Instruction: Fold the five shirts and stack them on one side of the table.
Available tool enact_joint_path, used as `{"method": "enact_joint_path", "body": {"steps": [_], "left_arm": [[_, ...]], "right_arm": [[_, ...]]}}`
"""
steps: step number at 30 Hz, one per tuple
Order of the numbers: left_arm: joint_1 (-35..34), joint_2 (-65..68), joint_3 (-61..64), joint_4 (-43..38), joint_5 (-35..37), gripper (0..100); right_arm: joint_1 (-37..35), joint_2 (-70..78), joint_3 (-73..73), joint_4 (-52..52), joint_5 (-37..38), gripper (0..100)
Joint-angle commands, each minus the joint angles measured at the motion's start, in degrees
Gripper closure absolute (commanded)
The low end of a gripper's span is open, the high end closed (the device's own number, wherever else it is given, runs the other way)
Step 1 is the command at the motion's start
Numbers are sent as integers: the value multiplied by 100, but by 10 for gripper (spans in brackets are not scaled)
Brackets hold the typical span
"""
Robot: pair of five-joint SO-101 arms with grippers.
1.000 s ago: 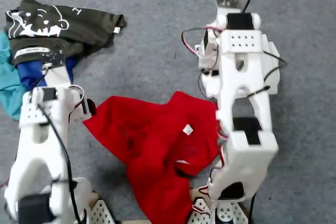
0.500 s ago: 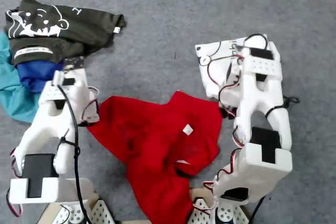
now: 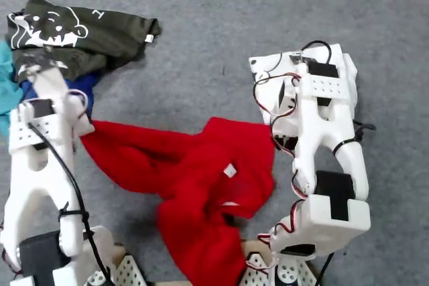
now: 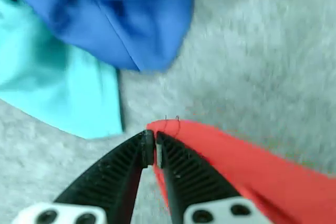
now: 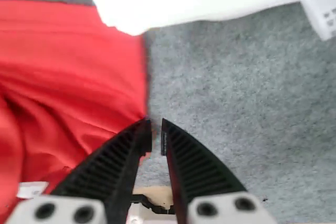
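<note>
Left claw (image 4: 155, 141) pinched edge of crumpled red cotton shirt (image 3: 194, 179), middle of grey bench (image 3: 201, 38). Right claw (image 5: 156, 129) nearly pressed together, empty, beside red hem. Dark olive printed shirt (image 3: 87, 31), blue shirt (image 4: 121, 14) and turquoise shirt (image 4: 58, 93) lay heaped, unfolded. White shirt (image 3: 271, 72) lay by right arm. Judged early: nothing stacked.

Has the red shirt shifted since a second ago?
Yes. The red shirt has its corner dragged toward the blue shirt, pinched in the left end effector.
</note>
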Motion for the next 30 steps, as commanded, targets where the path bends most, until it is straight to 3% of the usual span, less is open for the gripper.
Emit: {"method": "enact_joint_path", "body": {"steps": [1, 7, 12, 16, 19, 26, 30], "left_arm": [[-224, -88, -611, -237, 53, 971], [-822, 149, -1780, -642, 70, 971], [-901, 738, -2290, -598, 35, 966], [-884, 1178, -2308, -290, -369, 819], [-919, 1231, -2308, 53, -396, 719], [-901, 1231, -2255, 343, -431, 733], [-927, 1248, -2246, 343, -431, 733]], "right_arm": [[-202, -198, -22, 9, -176, 946], [-791, -198, -66, -9, -299, 946], [-1301, -189, -514, -571, -695, 946], [-1697, 75, -980, -1266, -1011, 945], [-1943, 725, -1604, -1345, -1442, 945], [-2092, 2818, -3512, -1257, -1978, 945], [-2189, 3793, -4910, -501, -2312, 945]]}}
